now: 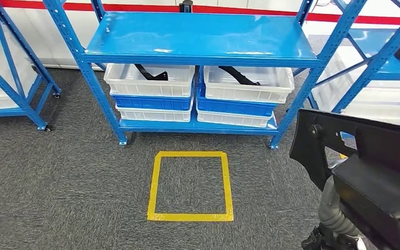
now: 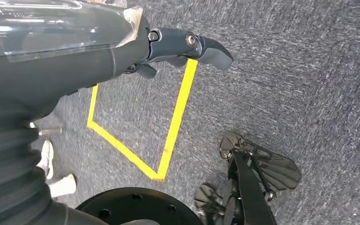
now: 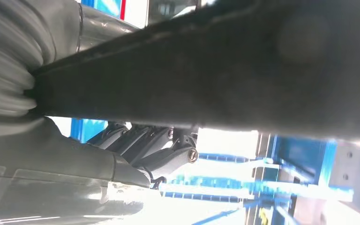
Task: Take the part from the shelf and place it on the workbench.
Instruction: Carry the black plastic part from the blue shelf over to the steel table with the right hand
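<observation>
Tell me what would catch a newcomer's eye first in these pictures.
Probably the yellow tape square on the grey carpet, directly in front of the blue shelf. Next, the large black part at the right of the head view, gripped by the right hand. White bins with more black parts sit on the lower shelf.

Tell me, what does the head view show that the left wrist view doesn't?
Head view alone: the blue shelf, white bins with black parts inside, and the big black part on the robot's right side. Left wrist view alone: the left hand hanging above the floor, holding nothing. Both: the yellow tape square on grey carpet.
</observation>
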Controlling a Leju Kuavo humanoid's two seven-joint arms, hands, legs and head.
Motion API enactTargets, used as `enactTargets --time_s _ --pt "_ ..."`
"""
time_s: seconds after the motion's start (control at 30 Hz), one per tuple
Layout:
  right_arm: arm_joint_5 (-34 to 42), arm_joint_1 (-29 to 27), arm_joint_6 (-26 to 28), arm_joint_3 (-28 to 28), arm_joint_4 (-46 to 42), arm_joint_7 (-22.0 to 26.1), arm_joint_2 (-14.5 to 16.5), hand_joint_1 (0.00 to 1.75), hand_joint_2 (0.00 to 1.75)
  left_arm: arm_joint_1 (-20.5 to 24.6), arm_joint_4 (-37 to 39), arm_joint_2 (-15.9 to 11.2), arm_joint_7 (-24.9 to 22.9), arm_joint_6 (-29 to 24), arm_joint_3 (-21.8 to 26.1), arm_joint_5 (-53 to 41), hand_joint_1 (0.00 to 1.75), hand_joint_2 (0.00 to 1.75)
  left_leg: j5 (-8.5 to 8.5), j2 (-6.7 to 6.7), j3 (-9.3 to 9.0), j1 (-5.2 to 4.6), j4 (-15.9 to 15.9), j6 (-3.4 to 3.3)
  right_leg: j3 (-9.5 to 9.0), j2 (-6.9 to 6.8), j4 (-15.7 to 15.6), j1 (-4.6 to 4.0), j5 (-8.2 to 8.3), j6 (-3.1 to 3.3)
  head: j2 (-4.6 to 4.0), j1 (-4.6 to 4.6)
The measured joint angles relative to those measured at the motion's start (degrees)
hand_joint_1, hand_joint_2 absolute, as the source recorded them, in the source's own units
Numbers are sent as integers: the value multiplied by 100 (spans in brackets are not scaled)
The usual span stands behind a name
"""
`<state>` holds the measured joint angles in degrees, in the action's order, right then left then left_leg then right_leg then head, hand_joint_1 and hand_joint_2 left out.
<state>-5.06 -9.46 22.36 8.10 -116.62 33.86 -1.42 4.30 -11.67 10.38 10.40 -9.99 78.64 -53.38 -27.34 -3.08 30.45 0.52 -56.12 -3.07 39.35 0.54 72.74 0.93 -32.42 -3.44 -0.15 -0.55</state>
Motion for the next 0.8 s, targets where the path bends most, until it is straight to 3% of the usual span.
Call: enactTargets --time_s 0.07,0.1,0.17,0.23,0.27,0.33,0.4,0.43,0.47,0.5,0.57,0.6,0.67,0.7,0.77,0.8 --pt "24 7 -45 -12 14 13 1 175 175 6 0 6 -1 -4 0 7 0 175 22 -136 11 0 -7 30 -499 -156 -743 28 230 -119 0 -3" --pt "33 21 -64 -13 20 18 2 175 175 10 -2 8 -2 -11 0 11 0 175 23 -196 12 -14 -17 55 -764 -283 -1176 24 340 -139 0 -5" --pt "51 54 -92 -14 34 23 12 175 175 22 -5 12 -2 -38 0 18 0 175 29 -294 9 -45 -36 113 -1015 -428 -1641 -3 458 -68 0 9" --pt "66 70 -108 -25 51 26 22 175 175 39 -7 16 -6 -63 1 23 0 175 40 -396 4 -47 -36 173 -966 -336 -1664 -23 488 57 0 26" --pt "70 69 -111 -31 57 25 27 175 175 51 -7 18 -8 -70 1 25 0 175 21 -385 10 -30 -54 207 -949 -281 -1667 -1 506 105 0 28" --pt "69 85 -116 -39 63 27 41 175 175 62 -7 20 -9 -70 0 29 0 175 -220 -122 138 4 -356 263 -934 -167 -1677 45 564 210 0 43" --pt "68 99 -117 -43 73 28 58 175 175 57 -7 21 -9 -70 0 29 0 175 -653 212 465 18 -1103 288 -893 -49 -1673 45 613 286 0 64" --pt "68 101 -119 -44 81 28 64 175 175 51 -7 22 -10 -70 0 29 0 175 -811 274 636 18 -1481 290 -869 18 -1668 33 626 303 0 70" --pt "69 100 -120 -44 91 28 70 175 175 46 -7 22 -11 -70 1 30 0 175 -860 300 739 18 -1709 287 -851 93 -1659 21 634 310 0 72" --pt "70 101 -121 -45 103 28 74 175 175 43 -7 22 -11 -70 1 30 0 175 -794 313 742 18 -1724 276 -841 172 -1647 12 638 312 0 72" --pt "71 107 -128 -45 124 29 83 175 175 42 -7 21 -11 -72 2 31 0 175 -420 393 454 19 -1150 235 -837 326 -1621 5 640 307 0 72" --pt "72 118 -133 -45 133 31 86 175 175 42 -7 17 -10 -77 2 31 0 175 -253 533 265 23 -765 208 -831 393 -1606 3 641 302 0 72" --pt "73 166 -145 -48 158 42 89 175 175 42 -8 10 -5 -85 1 31 0 175 -96 762 34 29 -251 176 -781 523 -1567 -18 651 261 0 66" --pt "74 188 -150 -49 172 50 89 175 175 44 -9 6 -2 -88 1 30 0 175 -99 804 12 21 -180 164 -745 586 -1559 -16 666 226 0 65" --pt "78 212 -156 -52 202 68 86 175 175 50 -8 8 5 -87 0 27 0 175 -68 676 19 4 -142 120 -662 697 -1563 -7 704 147 0 66" --pt "80 218 -153 -55 216 80 83 175 175 55 -9 12 9 -87 0 22 0 175 -42 602 19 9 -117 84 -611 640 -1525 -13 690 125 0 61"
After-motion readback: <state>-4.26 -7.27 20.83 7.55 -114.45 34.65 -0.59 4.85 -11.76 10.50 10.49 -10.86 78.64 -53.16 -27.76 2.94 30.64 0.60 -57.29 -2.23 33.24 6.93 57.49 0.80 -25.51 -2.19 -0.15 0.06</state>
